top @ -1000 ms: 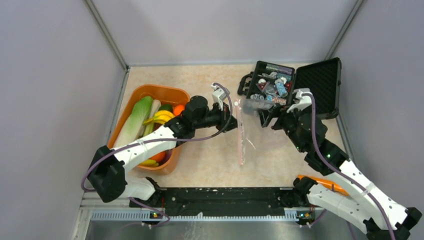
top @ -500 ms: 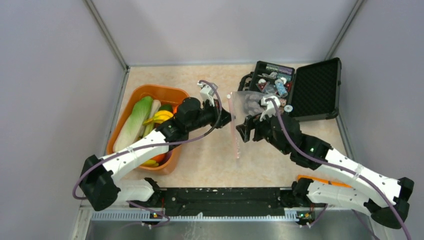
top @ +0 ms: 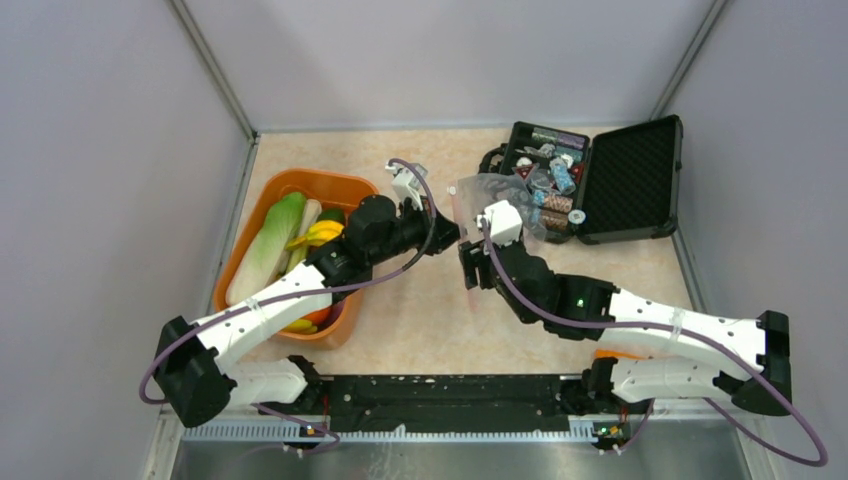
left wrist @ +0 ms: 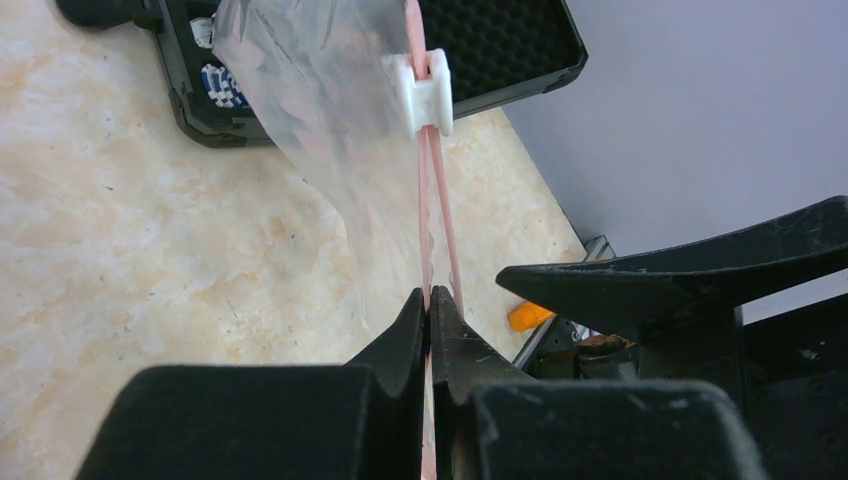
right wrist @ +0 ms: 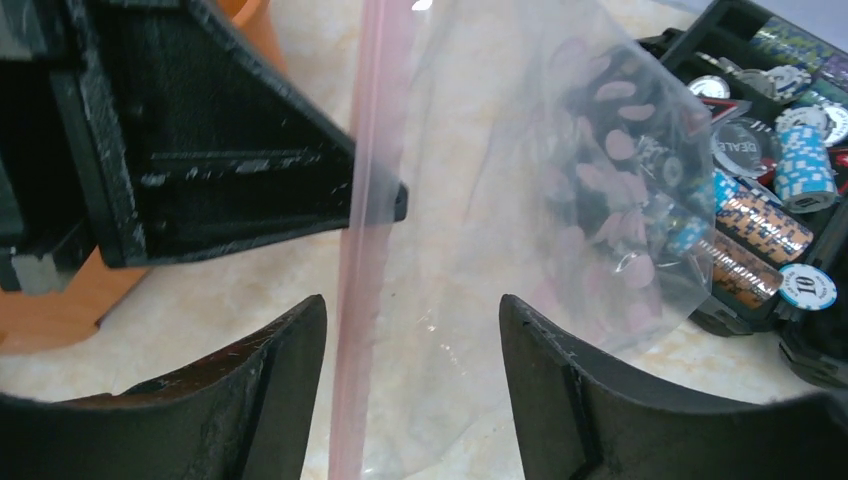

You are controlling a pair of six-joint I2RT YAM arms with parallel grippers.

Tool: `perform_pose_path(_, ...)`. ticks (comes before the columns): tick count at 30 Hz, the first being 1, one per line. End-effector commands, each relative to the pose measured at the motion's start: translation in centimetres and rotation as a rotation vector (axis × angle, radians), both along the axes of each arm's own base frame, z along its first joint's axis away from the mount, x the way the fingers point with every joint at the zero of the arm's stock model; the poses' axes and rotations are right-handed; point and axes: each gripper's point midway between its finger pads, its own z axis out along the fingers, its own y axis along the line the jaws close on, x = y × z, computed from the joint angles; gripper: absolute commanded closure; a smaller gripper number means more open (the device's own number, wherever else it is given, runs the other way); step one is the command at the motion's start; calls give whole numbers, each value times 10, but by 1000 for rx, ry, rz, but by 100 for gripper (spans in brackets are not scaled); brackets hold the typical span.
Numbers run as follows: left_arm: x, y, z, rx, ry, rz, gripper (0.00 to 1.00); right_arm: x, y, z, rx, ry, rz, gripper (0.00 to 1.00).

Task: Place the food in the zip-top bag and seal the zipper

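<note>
The clear zip-top bag (top: 498,195) hangs above the table in front of the black case. Its pink zipper (left wrist: 437,215) carries a white slider (left wrist: 425,92). My left gripper (left wrist: 430,297) is shut on the zipper strip below the slider; it is at the table's middle in the top view (top: 453,232). My right gripper (right wrist: 410,305) is open, its jaws on either side of the zipper (right wrist: 362,260), which runs near the left finger without contact. In the top view it (top: 470,268) sits just below the left gripper. The food (top: 300,240) lies in the orange tub; none shows in the bag (right wrist: 520,180).
The orange tub (top: 350,188) stands at the left, under my left arm. The open black case (top: 635,165) with chips and packets (right wrist: 775,210) stands at the back right, just behind the bag. An orange item (top: 640,357) lies by the right arm's base.
My right arm has swung left from the black case to the bag's zipper beside the left gripper. The left gripper has shifted a little up and left with the bag.
</note>
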Motion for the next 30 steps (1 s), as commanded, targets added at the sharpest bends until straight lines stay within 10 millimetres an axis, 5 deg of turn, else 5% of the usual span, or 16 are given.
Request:
perform_pose_path(1,-2,2,23,-45,-32,8,100,13,-9,35,86,-89,-119,39)
perform_pose_path(9,-2,0,25,-46,-29,-2,100,12,-8,31,90,-94,-108,44)
perform_pose_path(15,-2,-3,22,-44,-16,-9,100,-2,13,34,200,-68,26,32)
perform_pose_path(21,-3,-3,26,-55,-18,-11,100,6,1,24,161,-74,-59,33)
perform_pose_path(30,-7,-3,28,-66,-9,-28,100,13,11,16,119,-78,-75,35)
